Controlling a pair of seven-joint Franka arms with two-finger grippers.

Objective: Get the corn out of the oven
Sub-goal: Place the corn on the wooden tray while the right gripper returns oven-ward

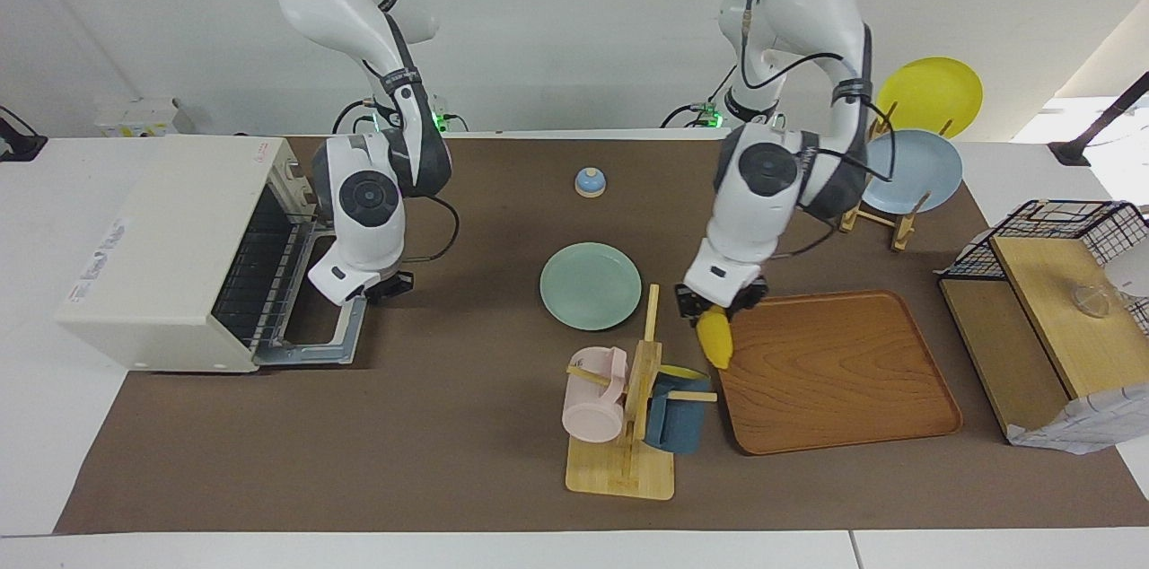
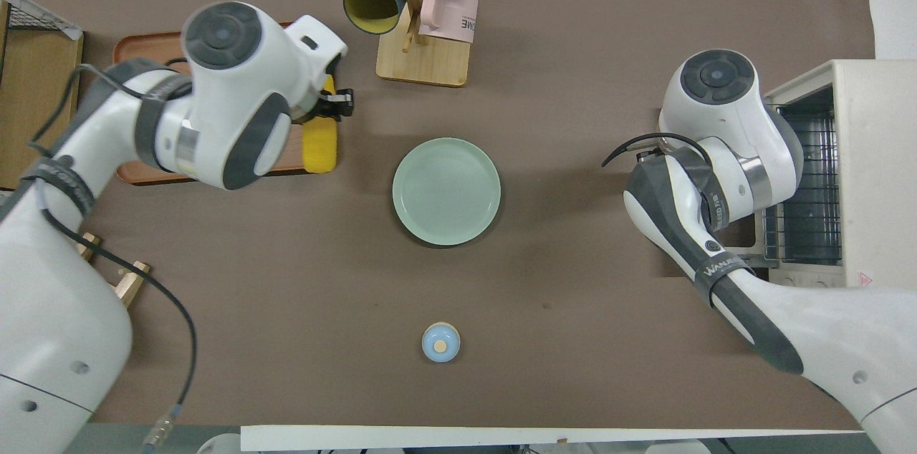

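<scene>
The cream-white oven (image 1: 162,246) stands at the right arm's end of the table with its door (image 1: 314,340) folded down open and the wire rack (image 1: 256,273) showing; it also shows in the overhead view (image 2: 852,167). My right gripper (image 1: 363,293) hangs just in front of the open door. My left gripper (image 1: 715,307) is shut on the yellow corn (image 1: 716,340), holding it roughly level over the edge of the wooden tray (image 1: 835,372) that is beside the mug stand. In the overhead view the corn (image 2: 320,146) shows beside my left hand, over the tray's edge (image 2: 143,53).
A green plate (image 1: 590,285) lies mid-table. A wooden mug stand (image 1: 628,425) holds a pink and a blue mug beside the tray. A small blue bell (image 1: 590,182) sits nearer the robots. A plate rack (image 1: 911,170) and a black wire basket (image 1: 1050,232) stand at the left arm's end.
</scene>
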